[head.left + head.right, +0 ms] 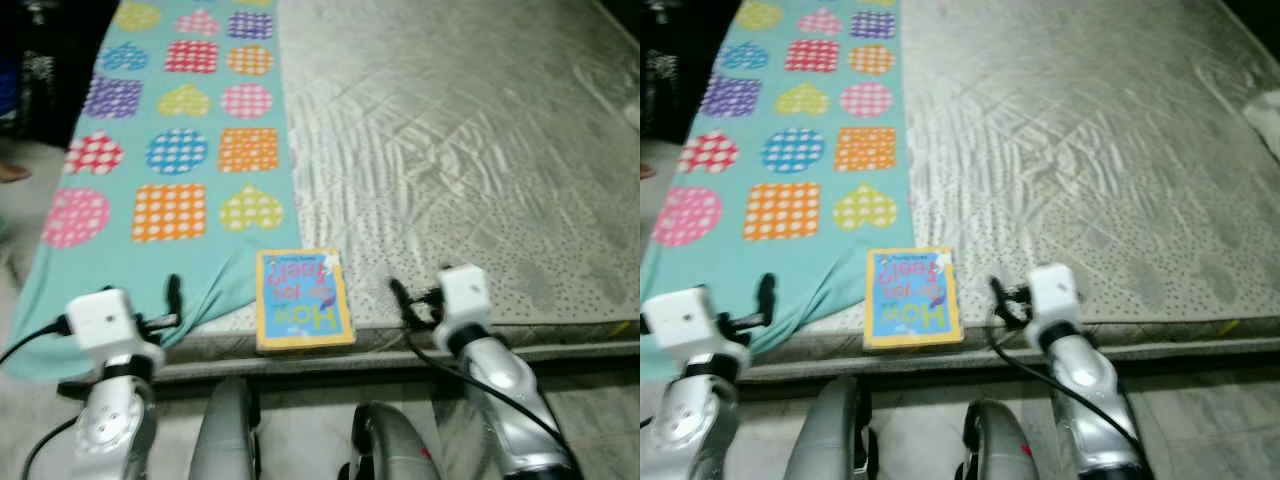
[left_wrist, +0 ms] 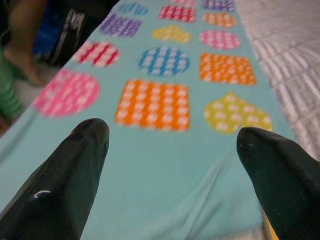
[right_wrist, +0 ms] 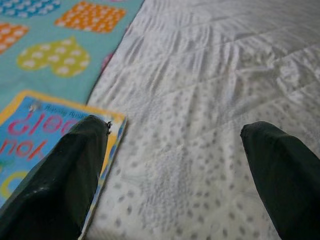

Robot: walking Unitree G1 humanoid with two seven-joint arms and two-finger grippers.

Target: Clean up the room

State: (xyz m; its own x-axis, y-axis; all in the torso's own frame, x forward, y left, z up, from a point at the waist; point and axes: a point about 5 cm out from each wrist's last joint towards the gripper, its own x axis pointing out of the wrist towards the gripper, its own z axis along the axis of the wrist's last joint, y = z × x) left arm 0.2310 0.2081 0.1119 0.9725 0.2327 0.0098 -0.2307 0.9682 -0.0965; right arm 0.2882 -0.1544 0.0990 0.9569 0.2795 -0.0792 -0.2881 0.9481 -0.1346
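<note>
Starting at your left, a person's bare foot stands on the floor beside the bed, and the teal blanket with its dotted hearts, circles and squares lies spread along the left side of the mattress, its near corner rumpled and hanging over the edge. Your left claw hovers over that drooping corner, its two black fingers spread wide in the left wrist view with nothing between them. Next comes the children's board book, blue with a yellow border, lying flat at the very front edge of the mattress, just beside the blanket's hem and between your two arms. Your right claw sits just to the right of the book, also spread wide and empty; in the right wrist view one finger lies over the book's near corner, though you cannot tell from here whether it touches. As far as the tidying goes, judge it barely begun: the book is not yet picked up, the blanket is neither straightened nor folded, and a pale object at the mattress's far right edge is too cropped to identify.
</note>
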